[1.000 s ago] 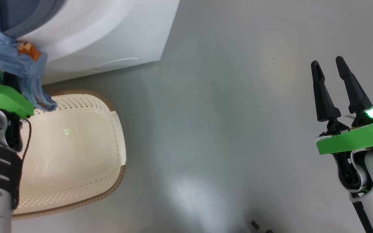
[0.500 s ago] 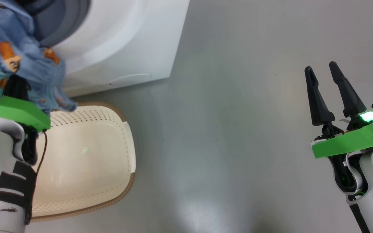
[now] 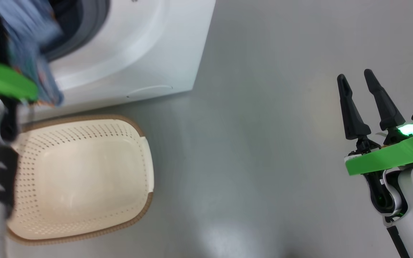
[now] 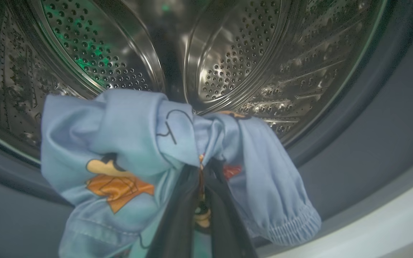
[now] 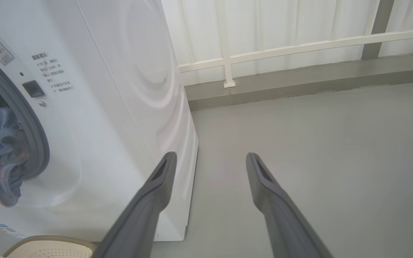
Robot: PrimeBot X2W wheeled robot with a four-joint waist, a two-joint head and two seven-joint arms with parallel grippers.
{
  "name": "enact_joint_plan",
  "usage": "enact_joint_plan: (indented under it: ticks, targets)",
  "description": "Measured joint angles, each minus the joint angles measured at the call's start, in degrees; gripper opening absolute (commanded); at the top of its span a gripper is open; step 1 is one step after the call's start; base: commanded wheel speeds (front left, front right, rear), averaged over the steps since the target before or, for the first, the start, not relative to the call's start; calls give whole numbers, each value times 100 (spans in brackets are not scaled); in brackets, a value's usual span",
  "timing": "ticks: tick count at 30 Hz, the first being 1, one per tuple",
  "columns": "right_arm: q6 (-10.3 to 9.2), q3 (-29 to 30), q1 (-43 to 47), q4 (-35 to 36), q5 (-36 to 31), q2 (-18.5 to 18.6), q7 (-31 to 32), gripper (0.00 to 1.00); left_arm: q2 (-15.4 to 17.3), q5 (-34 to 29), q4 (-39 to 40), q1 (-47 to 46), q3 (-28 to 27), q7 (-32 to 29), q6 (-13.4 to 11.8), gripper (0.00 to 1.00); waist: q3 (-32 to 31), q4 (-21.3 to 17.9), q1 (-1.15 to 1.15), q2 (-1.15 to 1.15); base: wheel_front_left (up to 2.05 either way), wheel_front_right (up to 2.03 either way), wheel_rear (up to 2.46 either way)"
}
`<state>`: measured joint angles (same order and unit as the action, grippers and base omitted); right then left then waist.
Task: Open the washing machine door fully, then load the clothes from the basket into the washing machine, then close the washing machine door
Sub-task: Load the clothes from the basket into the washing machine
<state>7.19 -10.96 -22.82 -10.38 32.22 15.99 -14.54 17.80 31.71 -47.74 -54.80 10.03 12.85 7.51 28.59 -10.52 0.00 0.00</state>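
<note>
**laundrynoob:** so where's the washing at right now?

**botwatcher:** the light blue cartoon-print clothes [image 4: 120,136] are bunched up right at the mouth of the big white front-loading washing machine [image 5: 120,107], in front of its perforated steel drum [image 4: 228,53]. The left gripper [image 4: 201,167] has both dark fingers pinched tight on the fabric.

**laundrynoob:** and the other arm?

**botwatcher:** the right gripper [image 3: 354,74] hangs over the grey floor [image 3: 264,143], well off to the machine's side, fingers spread apart. The cream perforated plastic basket [image 3: 145,211] with the brown rim sits on the floor just in front of the machine.
</note>
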Motion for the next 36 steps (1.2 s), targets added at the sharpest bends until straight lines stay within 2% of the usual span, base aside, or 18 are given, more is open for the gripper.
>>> enact_joint_plan:
  ticks: [5, 10, 13, 17, 21, 22, 23, 24, 30, 36]
  targets:
    - [0, 29, -7, 119, 1, -26, 0, 100, 338, 123, -290, -1152, -63, -588, 0, 0, 362, -121, 0, 0, 0, 0, 0]
    - [3, 48, -24, 178, 8, -181, 0, 100, 710, 102, -598, -1981, -82, -793, 0, 0, 762, -302, 0, 0, 0, 0, 0]
    - [3, 88, -46, 194, 9, -245, 0, 100, 888, 44, -660, -2415, -68, -700, 0, 0, 992, -433, 0, 0, 0, 0, 0]
    - [3, 89, -171, 220, 9, -360, 0, 100, 1099, 21, -724, -2889, -8, -281, 0, 0, 1235, -620, 0, 0, 0, 0, 0]
    - [3, 67, -177, 203, 9, -379, 0, 100, 1122, 2, -1017, -2987, 110, -163, 1, 0, 1375, -763, 0, 0, 0, 0, 0]
    - [3, 52, -187, 196, 9, -382, 0, 100, 1110, 3, -1125, -2986, 108, -121, 0, 41, 1395, -784, 0, 0, 0, 0, 0]
    - [3, 40, -214, 193, 9, -391, 0, 100, 1100, 10, -1244, -2986, 100, -118, 0, 93, 1404, -798, 0, 0, 0, 0, 0]
    - [3, 37, -249, 193, 8, -393, 0, 100, 1084, 16, -1363, -2987, 111, -146, 0, 100, 1399, -800, 0, 0, 0, 0, 0]
    - [3, 25, -279, 152, 8, -385, 0, 100, 965, 140, -1872, -2975, 267, -505, 1, 100, 1257, -736, 0, 0, 0, 0, 0]
    - [3, 7, -278, 105, 8, -356, 0, 100, 946, 274, -1934, -2717, 435, -431, 0, 100, 976, -648, 0, 0, 0, 0, 0]
